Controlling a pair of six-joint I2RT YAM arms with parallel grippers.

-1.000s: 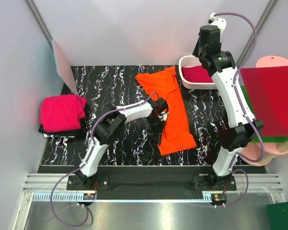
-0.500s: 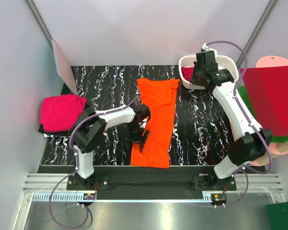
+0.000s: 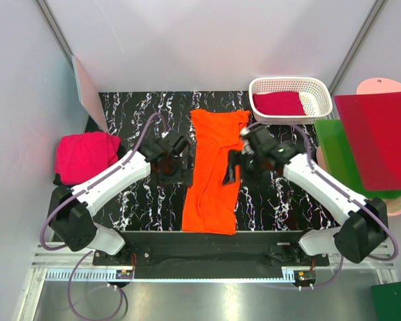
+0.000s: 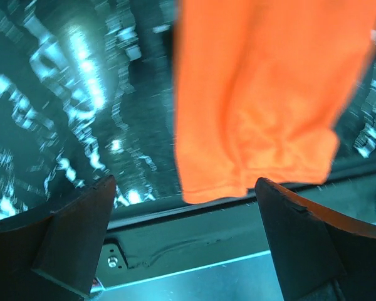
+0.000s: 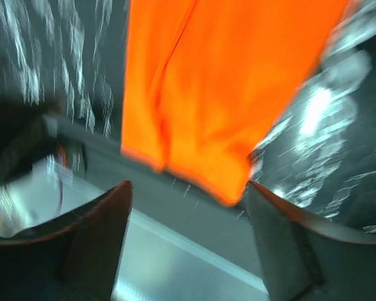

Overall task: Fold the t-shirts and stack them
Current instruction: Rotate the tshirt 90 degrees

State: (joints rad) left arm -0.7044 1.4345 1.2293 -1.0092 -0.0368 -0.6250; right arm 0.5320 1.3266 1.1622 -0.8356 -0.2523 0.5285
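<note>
Both jaws stand spread with nothing between them: left gripper [image 3: 174, 166] and right gripper [image 3: 233, 168] flank the orange t-shirt [image 3: 211, 187], a long strip running from far edge toward near edge. I'd worry that pinching only one layer lets the fold fall open.

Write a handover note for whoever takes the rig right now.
Left gripper: open, empty, beside the left edge of the orange t-shirt.
Right gripper: open, empty, at its right edge.
Orange t-shirt lies flat mid-table as a long narrow strip, apparently folded lengthwise.
Done: folded magenta t-shirt at table left.
Left: fold the orange one shorter and stack it. The crimson t-shirt in the white basket is not yet folded.
</note>
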